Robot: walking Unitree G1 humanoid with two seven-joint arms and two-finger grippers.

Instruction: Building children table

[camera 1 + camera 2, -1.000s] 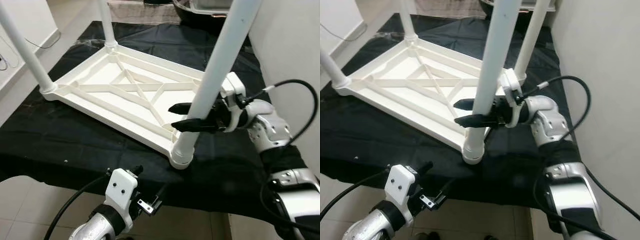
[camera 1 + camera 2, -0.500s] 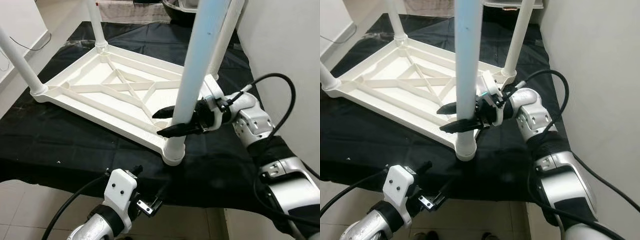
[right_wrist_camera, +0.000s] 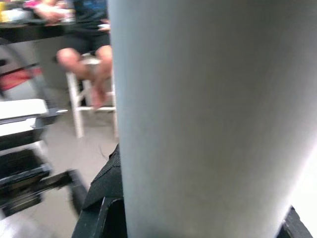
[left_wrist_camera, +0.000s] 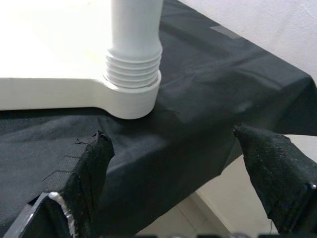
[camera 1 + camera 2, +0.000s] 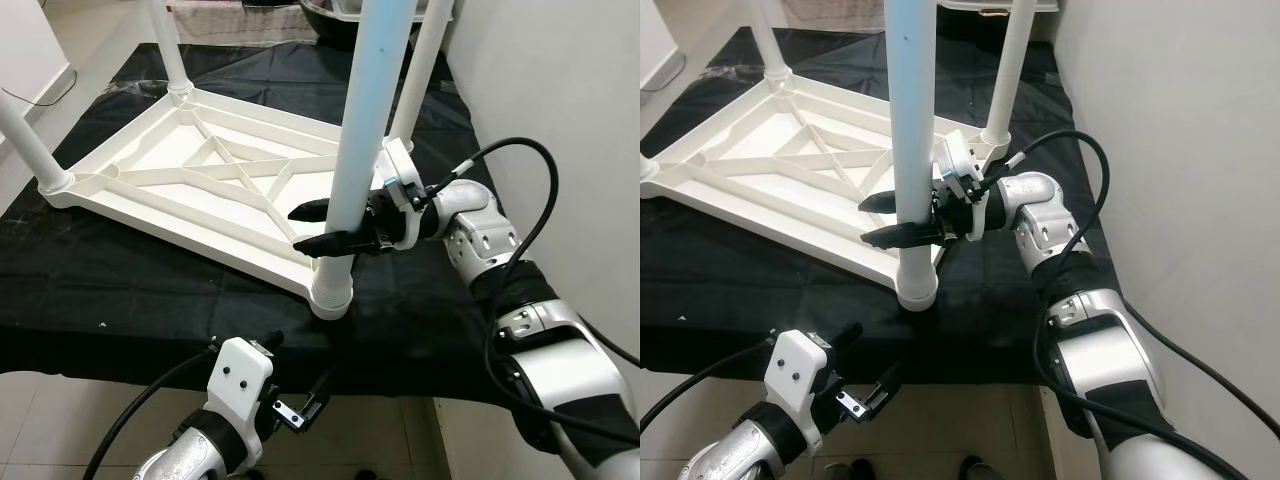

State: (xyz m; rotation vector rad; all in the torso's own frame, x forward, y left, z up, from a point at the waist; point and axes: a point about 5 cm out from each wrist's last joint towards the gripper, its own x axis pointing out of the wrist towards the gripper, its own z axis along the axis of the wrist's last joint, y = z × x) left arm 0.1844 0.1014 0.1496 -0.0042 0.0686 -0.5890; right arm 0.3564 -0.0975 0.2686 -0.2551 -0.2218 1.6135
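A white plastic children's table (image 5: 170, 190) lies upside down on a black cloth (image 5: 120, 290). Its near leg (image 5: 365, 110) stands upright, screwed into the corner socket (image 5: 331, 297); the thread shows in the left wrist view (image 4: 133, 69). My right gripper (image 5: 296, 229) is shut on this leg a little above the socket, one black finger on each side. In the right wrist view the leg (image 3: 198, 114) sits close between the fingers. My left gripper (image 5: 300, 405) hangs low in front of the cloth's edge, open, its fingers (image 4: 94, 163) spread wide below the socket.
Three more legs stand up at the other corners: far left (image 5: 165, 45), left (image 5: 25, 140) and far right (image 5: 425, 60). A white wall (image 5: 560, 90) runs close along the right. Tiled floor (image 5: 60, 420) lies in front. A seated person's legs (image 3: 84, 54) show in the right wrist view.
The whole picture has shifted left, so the camera has moved. My right gripper stays around the near leg. The left gripper has not moved.
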